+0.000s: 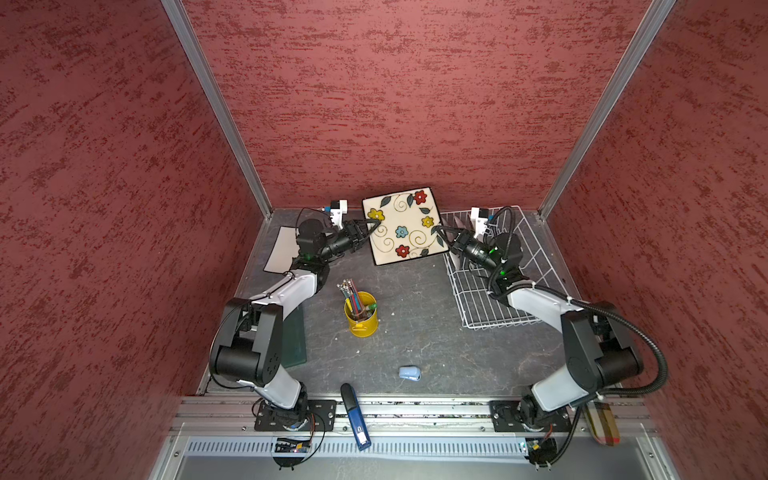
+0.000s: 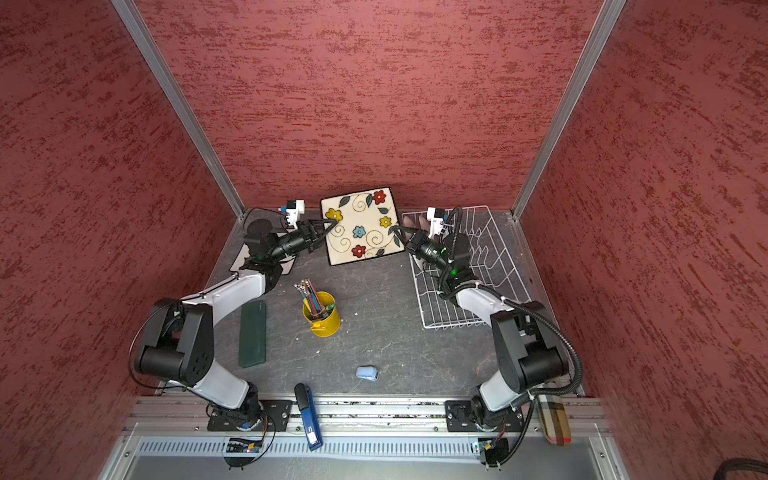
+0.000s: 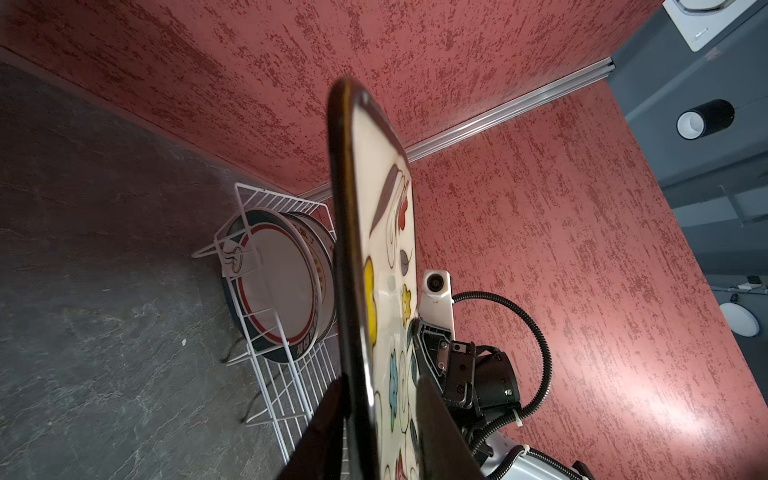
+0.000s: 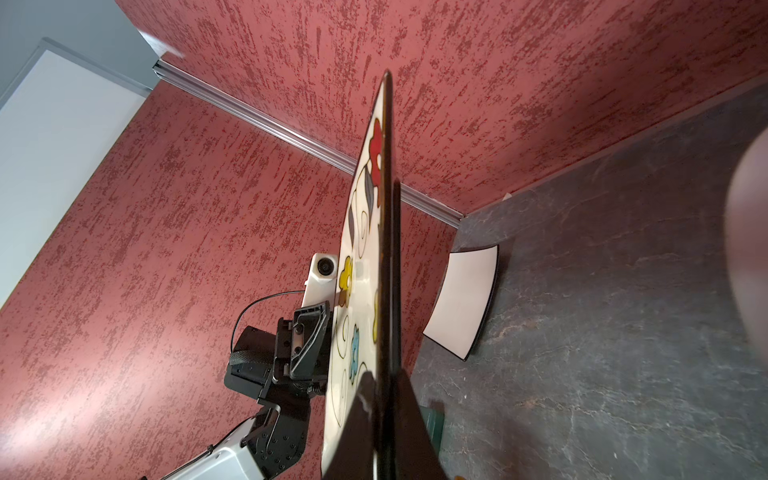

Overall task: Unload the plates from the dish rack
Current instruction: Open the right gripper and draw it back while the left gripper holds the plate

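Cream glazed ceramic, flower-painted and dark-edged: the square plate hangs face up, apparently clear of the worktop, at 12 o'clock in both top views. The right end effector is clamped on its 3 o'clock edge. The left end effector straddles its 9 o'clock edge; whether those jaws press or stand slightly off cannot be told.

Risk, as a judgement: if the left side lets go, one narrow pinch on a slick rim carries the whole plate. It may then pivot downward, slide free and strike the worktop or the dish rack at 3 o'clock. Opposed pulls by the two arms could likewise wrench the rim loose. The yellow pencil cup at 6 o'clock stands well apart.

Hidden: in the top views the right arm covers the rack's far end. The left wrist view best shows round plates upright there, partly behind the square plate, number uncertain. A white dark-edged square at 9 o'clock is half covered by the left arm; its nature is unclear.
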`<action>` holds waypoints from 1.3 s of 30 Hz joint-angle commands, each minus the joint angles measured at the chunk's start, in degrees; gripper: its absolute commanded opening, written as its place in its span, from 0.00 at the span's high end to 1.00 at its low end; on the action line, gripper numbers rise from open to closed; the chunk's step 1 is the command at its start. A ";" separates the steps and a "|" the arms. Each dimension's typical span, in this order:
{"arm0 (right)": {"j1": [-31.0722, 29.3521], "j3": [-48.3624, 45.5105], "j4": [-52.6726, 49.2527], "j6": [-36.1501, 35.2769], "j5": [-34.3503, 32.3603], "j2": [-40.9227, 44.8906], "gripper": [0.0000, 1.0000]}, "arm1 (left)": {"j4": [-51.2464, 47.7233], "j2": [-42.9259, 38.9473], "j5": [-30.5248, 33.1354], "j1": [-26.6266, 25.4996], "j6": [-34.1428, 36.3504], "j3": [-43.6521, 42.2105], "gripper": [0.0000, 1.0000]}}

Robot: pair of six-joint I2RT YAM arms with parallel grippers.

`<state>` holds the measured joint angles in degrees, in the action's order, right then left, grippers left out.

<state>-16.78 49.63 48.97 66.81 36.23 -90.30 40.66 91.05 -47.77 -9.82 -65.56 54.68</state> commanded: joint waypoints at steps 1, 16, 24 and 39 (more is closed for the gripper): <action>-1.06 5.27 7.11 0.26 6.62 0.90 1.00 | 3.21 -1.06 -2.98 -0.57 -0.18 2.29 0.69; -1.07 5.28 4.78 -2.80 5.93 2.15 1.00 | -8.72 -2.84 -1.58 -0.63 6.06 3.51 0.66; -1.07 4.71 11.49 2.09 4.54 0.55 1.00 | -6.68 -2.45 -1.68 -0.49 4.66 2.75 0.81; -1.07 4.35 7.88 1.32 4.55 1.55 0.22 | -1.04 -3.35 -2.32 3.36 1.17 -0.45 1.00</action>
<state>-17.54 51.92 52.38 67.92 40.73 -91.50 34.65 89.82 -50.06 -7.79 -64.71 53.52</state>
